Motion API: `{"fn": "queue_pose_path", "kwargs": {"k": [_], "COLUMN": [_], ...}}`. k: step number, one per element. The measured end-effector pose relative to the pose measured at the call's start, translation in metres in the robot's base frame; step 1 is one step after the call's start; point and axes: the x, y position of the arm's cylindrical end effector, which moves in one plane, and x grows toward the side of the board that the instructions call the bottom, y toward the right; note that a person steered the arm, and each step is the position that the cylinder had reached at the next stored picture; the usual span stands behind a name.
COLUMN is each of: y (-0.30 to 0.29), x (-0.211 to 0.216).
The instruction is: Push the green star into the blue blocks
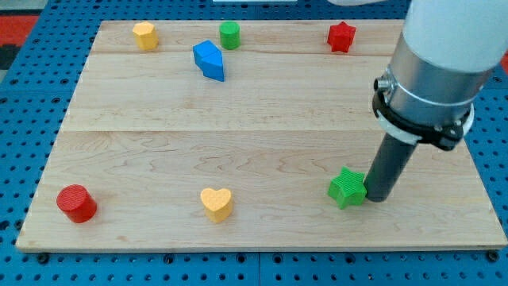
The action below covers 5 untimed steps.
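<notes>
The green star (347, 187) lies near the view's bottom right of the wooden board (262, 135). My tip (376, 198) rests right against the star's right side. The blue blocks (209, 60) sit together as one angular cluster near the view's top, left of centre, far up and to the left of the star.
A green cylinder (229, 34) stands just up and right of the blue blocks. A yellow block (144, 35) is at the top left, a red star (341, 36) at the top right. A red cylinder (76, 203) and a yellow heart (216, 203) lie along the bottom.
</notes>
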Motion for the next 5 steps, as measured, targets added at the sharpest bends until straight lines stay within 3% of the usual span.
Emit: {"fn": "queue_pose_path", "kwargs": {"k": [3,5], "y": [-0.005,-0.041], "x": [-0.001,-0.006]}}
